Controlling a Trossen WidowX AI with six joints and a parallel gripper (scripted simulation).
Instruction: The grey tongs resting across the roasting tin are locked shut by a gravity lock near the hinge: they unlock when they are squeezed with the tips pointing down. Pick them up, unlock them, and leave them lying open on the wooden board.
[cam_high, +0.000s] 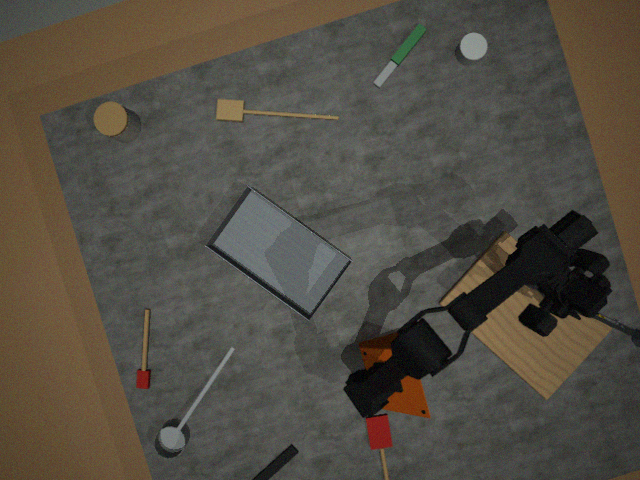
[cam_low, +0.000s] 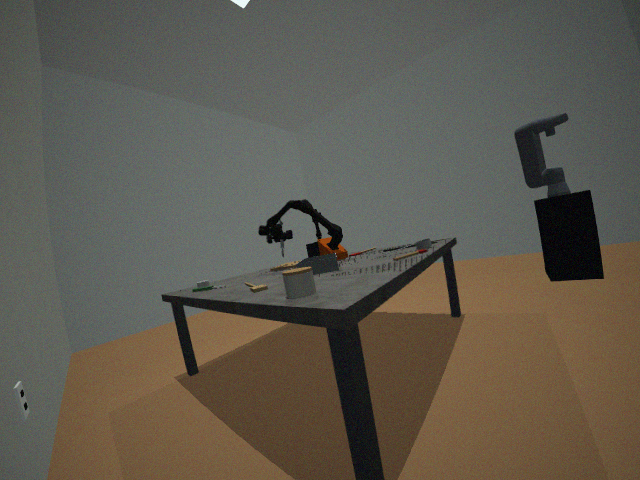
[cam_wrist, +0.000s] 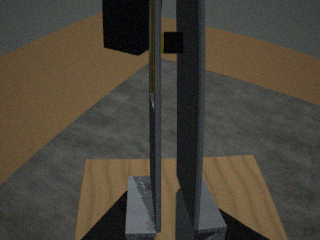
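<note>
The grey tongs (cam_high: 625, 327) (cam_low: 282, 249) (cam_wrist: 191, 100) are held off the table. In the wrist view their two long arms run nearly parallel with a narrow gap, up out of the frame; their far end is out of view. The exterior view shows one end hanging below the gripper. My gripper (cam_low: 281, 239) (cam_wrist: 158, 200) is shut on the tongs, above the right part of the wooden board (cam_high: 545, 366) (cam_wrist: 112, 175). Whether the lock is released cannot be told. The roasting tin (cam_high: 240, 232) (cam_low: 324, 263) has nothing across it.
The orange arm base (cam_high: 410, 400) stands left of the board, with a red-headed spatula (cam_high: 378, 432) beside it. A ladle (cam_high: 206, 386) and a red-ended tool (cam_high: 143, 379) lie lower left. A lidded canister (cam_high: 110, 118), wooden spatula (cam_high: 230, 110), green-handled knife (cam_high: 408, 44) and white cylinder (cam_high: 473, 46) are farther off.
</note>
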